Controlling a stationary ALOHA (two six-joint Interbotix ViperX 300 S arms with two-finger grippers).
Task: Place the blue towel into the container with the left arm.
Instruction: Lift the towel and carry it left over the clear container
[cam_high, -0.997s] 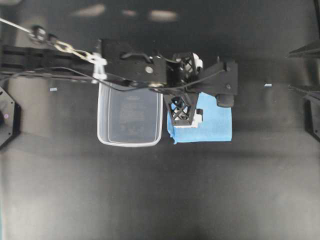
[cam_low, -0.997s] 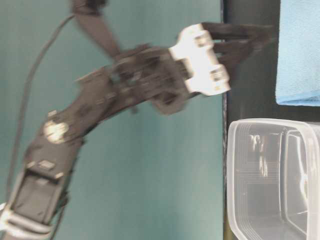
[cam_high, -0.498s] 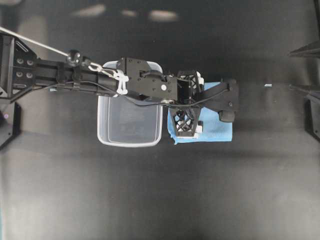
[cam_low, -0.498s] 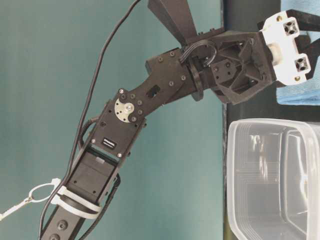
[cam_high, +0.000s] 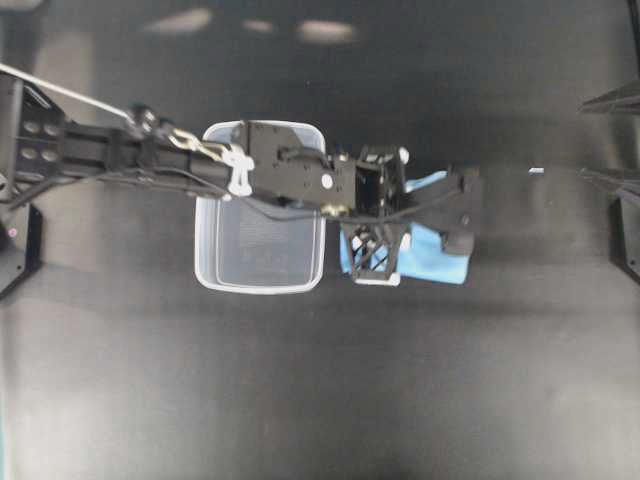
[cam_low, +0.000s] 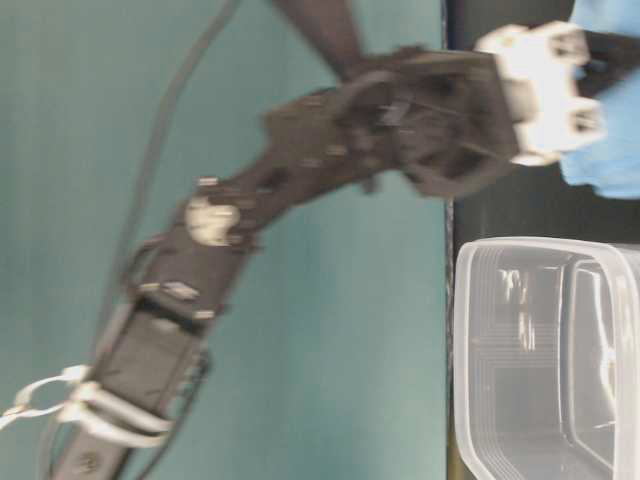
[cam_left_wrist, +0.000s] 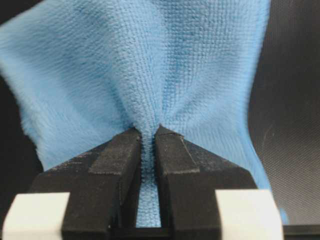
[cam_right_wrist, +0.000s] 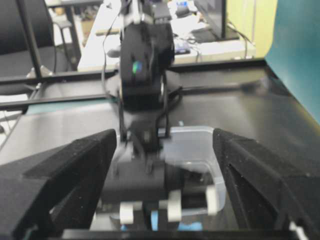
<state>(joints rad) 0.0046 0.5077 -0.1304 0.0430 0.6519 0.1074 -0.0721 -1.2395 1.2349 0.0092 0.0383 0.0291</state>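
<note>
1. Black counter (cam_high: 330, 390) seen from overhead, with a teal wall behind it in the table-level view.
2. Left arm (cam_high: 150, 160) stretched across from the left edge, passing over the far rim of the tub (cam_high: 260, 215).
3. Left tool (cam_left_wrist: 147, 137) pinched shut on a fold of the blue towel (cam_left_wrist: 150, 70), cloth bunched and fanning out from between the black fingers (cam_left_wrist: 117, 155).
4. Towel (cam_high: 432, 255) just beside the tub on its right in the overhead view, outside it, partly hidden under the tool.
5. From table level, towel (cam_low: 610, 140) rumpled at the top right, white finger clips (cam_low: 540, 95) pressed against it; arm blurred.
6. Tub (cam_low: 545, 355) clear, rectangular, round-cornered, with nothing visible inside.
7. Faint moulded marking on the tub floor, too blurred to read; no other brand or writing legible anywhere.
8. Right tool (cam_right_wrist: 162, 195) spread wide, its two dark fingers (cam_right_wrist: 60, 170) framing the view, parked well apart from towel and tub.
9. Through that view, left arm seen head-on above the tub (cam_right_wrist: 197, 150), with a cluttered desk (cam_right_wrist: 200, 30) blurred in the background.
</note>
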